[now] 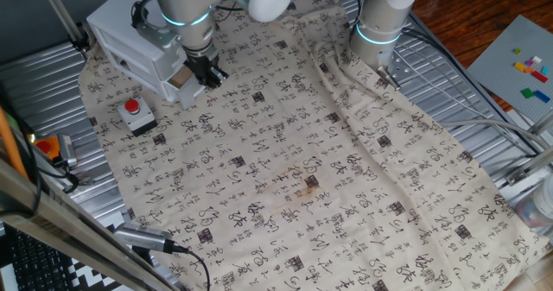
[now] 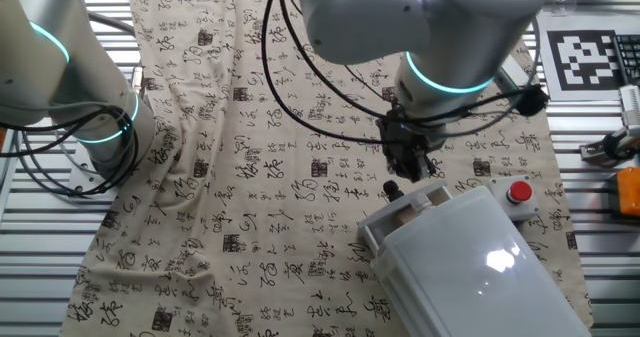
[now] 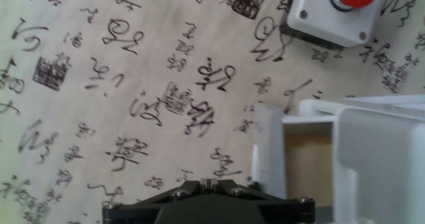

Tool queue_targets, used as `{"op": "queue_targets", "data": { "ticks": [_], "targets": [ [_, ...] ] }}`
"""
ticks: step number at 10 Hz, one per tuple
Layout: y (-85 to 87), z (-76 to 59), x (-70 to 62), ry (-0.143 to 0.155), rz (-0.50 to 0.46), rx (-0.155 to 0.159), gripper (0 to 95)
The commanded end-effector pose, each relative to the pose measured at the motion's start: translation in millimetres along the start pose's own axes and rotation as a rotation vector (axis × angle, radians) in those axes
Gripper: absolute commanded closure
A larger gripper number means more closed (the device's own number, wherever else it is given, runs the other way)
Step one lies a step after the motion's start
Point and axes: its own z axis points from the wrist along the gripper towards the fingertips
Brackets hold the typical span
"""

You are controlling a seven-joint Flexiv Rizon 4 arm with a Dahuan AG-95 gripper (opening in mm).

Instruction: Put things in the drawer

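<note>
Just beside the drawer's (image 1: 177,78) open front, the tool (image 1: 207,72) hovers, holding nothing visible; finger spread cannot be determined. The tan surface inside the drawer is its bottom.

A grey box with a red button (image 1: 134,114) sits on the calligraphy-printed cloth (image 1: 302,179) covering the counter (image 1: 449,75)
</note>
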Motion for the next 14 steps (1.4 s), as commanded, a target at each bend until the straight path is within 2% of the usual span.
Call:
{"op": "queue_targets", "data": {
  "ticks": [1,3,7,9,10,13,14],
  "targets": [
    [-0.3,3.5,1.5,0.011,0.004,-0.007,95.0],
    [-2.1,12.5,2.5,0.006,0.003,-0.004,95.0],
    [-3.9,17.9,3.1,0.004,0.0,0.002,95.0],
    [-2.1,21.5,9.5,0.003,0.002,-0.006,95.0],
    [-1.8,22.3,11.3,0.004,-0.005,0.007,95.0],
    [-8.3,25.6,13.4,0.009,-0.047,0.075,95.0],
    [-10.4,26.6,14.4,0.009,-0.054,0.085,95.0]
  ]
}}
